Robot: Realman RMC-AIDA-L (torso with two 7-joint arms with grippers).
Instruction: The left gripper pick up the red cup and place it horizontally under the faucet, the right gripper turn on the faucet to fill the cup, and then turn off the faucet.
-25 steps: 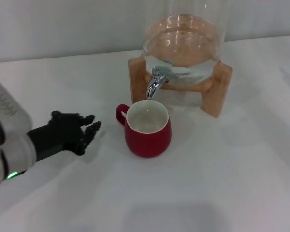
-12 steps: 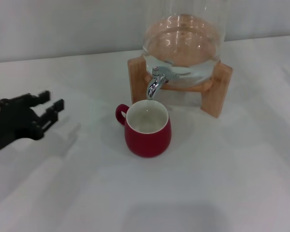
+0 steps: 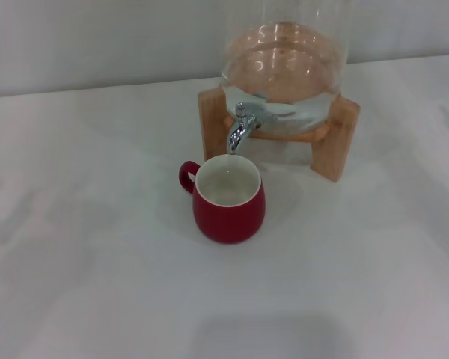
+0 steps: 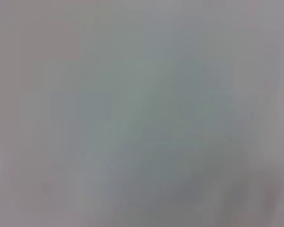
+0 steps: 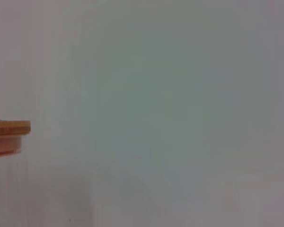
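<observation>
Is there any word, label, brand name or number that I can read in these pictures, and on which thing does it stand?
None: no text, number or sign shows in any view.
The red cup has plain sides.
The faucet is bare chrome.
The wooden stand and the glass jar carry no label.
Neither gripper is in view.

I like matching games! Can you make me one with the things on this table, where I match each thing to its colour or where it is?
Things:
1. squat dark-red ceramic cup
2. small shiny chrome faucet
3. light wooden stand
4. big clear glass water jar

Matches:
A. sits on top of the stand
B. white inside, upright on the table
C. holds up the jar
D. its spout points down, just above the cup's rim

Pairs: 1-B, 2-D, 3-C, 4-A
</observation>
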